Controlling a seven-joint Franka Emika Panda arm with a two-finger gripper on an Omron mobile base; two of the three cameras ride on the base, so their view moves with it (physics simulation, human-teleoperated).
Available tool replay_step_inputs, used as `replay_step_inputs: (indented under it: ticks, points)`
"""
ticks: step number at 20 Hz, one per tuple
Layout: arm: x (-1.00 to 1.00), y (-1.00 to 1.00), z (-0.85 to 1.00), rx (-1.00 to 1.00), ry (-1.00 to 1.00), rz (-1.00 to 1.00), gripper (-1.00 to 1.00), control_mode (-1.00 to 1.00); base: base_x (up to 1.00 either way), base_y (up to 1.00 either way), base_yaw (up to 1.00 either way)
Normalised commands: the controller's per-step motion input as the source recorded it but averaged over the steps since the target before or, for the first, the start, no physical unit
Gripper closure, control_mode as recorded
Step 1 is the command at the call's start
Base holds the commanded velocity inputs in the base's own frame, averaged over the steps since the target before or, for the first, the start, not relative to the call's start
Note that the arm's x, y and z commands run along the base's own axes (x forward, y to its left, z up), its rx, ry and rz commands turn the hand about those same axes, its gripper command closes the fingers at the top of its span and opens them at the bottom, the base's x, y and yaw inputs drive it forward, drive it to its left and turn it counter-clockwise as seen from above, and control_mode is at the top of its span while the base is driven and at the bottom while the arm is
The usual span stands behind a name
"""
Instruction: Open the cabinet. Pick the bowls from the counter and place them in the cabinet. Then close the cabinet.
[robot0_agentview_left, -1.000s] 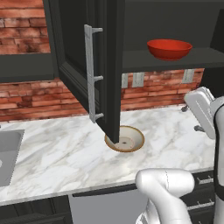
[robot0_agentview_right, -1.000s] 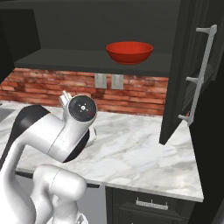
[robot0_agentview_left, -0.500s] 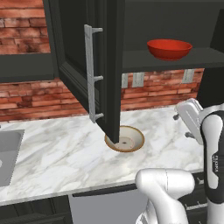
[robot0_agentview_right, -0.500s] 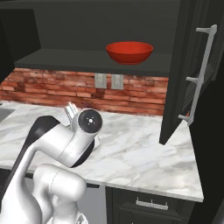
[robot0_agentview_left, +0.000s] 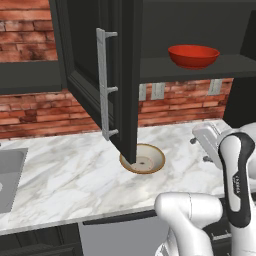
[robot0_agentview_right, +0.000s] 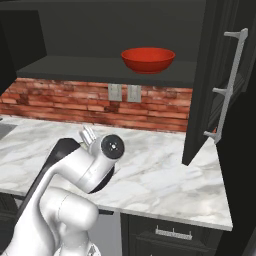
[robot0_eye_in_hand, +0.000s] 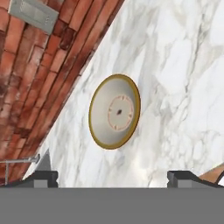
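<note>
Fingers (robot0_eye_in_hand: 112, 178) spread wide, holding nothing, tips at 6 o'clock in hand view. Tan-rimmed bowl (robot0_eye_in_hand: 114, 111) just past them, flat on the marble table (robot0_eye_in_hand: 183, 78), apart from both tips. In left base view it sits partly behind the open cabinet door (robot0_agentview_left: 107, 80). Farther up, red bowl (robot0_agentview_right: 148, 59) on the cabinet shelf (robot0_agentview_right: 90, 67)

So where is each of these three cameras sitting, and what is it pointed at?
Left base view: behind the arm's left, facing the open cabinet, red bowl shelved, tan bowl on the counter; white arm lower right.
Right base view: behind the arm's right, facing the same shelf; arm lower left.
Hand view: on the hand, looking at the tan bowl; open gripper tips at bottom.
Both base views share the red bowl and counter.
</note>
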Motion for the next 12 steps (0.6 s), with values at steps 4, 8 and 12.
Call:
replay_step_inputs:
  ticks: [4, 8, 12]
  points:
    - [0.27, 0.01, -0.43, 0.00, 0.00, 0.06, -1.00, -1.00, 0.00, 0.00, 0.00]
    - [0.33, 0.00, -0.38, 0.00, 0.00, 0.06, -1.00, -1.00, 0.00, 0.00, 0.00]
    - [0.38, 0.06, -0.29, 0.00, 0.01, 0.04, -1.00, -1.00, 0.00, 0.00, 0.00]
